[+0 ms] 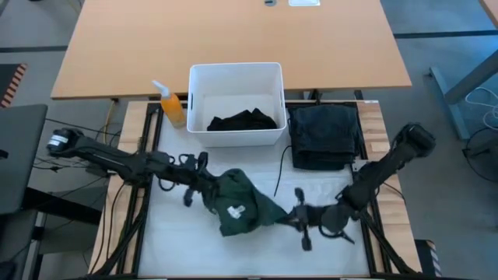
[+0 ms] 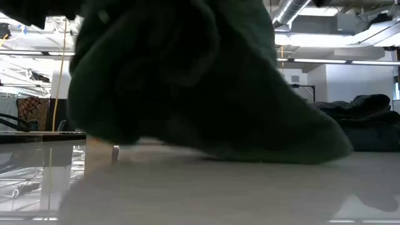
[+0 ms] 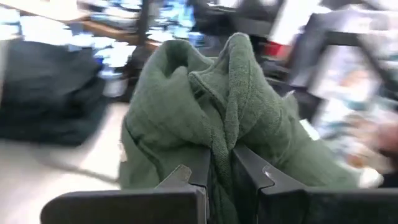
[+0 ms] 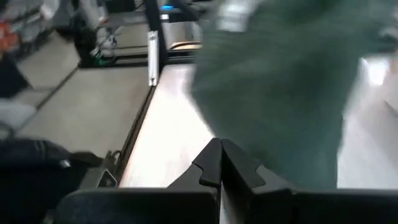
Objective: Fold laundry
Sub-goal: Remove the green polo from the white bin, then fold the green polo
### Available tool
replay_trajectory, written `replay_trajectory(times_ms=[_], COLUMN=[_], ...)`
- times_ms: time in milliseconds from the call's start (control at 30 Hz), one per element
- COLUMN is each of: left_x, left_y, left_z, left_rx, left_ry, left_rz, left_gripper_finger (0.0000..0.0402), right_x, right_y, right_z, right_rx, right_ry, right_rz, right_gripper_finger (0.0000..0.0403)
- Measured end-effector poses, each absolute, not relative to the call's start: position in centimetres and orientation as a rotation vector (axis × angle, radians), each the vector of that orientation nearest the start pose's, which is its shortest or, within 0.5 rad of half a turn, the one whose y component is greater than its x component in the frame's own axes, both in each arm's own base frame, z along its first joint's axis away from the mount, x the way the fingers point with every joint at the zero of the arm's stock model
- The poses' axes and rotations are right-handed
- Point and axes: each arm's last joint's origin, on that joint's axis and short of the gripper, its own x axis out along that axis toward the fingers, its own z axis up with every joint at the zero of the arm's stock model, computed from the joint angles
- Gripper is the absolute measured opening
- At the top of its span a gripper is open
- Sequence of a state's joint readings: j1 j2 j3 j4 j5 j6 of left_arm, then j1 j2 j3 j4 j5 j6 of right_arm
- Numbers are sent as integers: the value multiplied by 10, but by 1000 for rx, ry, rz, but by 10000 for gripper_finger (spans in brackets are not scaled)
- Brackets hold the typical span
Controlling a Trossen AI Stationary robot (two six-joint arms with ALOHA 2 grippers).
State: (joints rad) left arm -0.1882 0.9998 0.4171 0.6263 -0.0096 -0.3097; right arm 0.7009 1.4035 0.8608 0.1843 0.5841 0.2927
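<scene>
One folded dark stack [image 1: 325,137] done, apparently; green shirt [image 1: 241,201] bunched, pinched by left gripper [image 1: 204,177], right gripper [image 1: 298,216] pressed together.

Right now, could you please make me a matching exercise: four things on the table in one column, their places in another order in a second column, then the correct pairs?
Things:
1. green garment
2. black clothing
3. folded dark pile
4. orange spray bottle

Places:
A. inside the white bin
B. beside the bin, on the left arm's side
C. between the left gripper and right gripper
D. beside the bin, on the right arm's side

Pairs: 1-C, 2-A, 3-D, 4-B
</scene>
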Motion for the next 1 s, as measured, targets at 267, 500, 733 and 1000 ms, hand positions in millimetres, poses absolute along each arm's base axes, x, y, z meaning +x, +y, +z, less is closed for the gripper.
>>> replay_trajectory(times_ms=[267, 500, 733, 1000], left_x=[223, 227, 227, 227], left_y=[-39, -40, -38, -38], left_z=[215, 204, 206, 204], left_rx=[-343, -346, -328, -331], left_ry=[113, 182, 158, 167], left_rz=[-29, -13, 35, 55], left_gripper_finger=[16, 16, 16, 26], right_x=[271, 290, 316, 335], right_y=[217, 219, 198, 185], right_z=[239, 234, 206, 165], right_rx=[-247, -318, -264, -280], right_ry=[236, 419, 528, 594], right_rz=[84, 2, -119, -270], right_gripper_finger=[76, 150, 207, 204])
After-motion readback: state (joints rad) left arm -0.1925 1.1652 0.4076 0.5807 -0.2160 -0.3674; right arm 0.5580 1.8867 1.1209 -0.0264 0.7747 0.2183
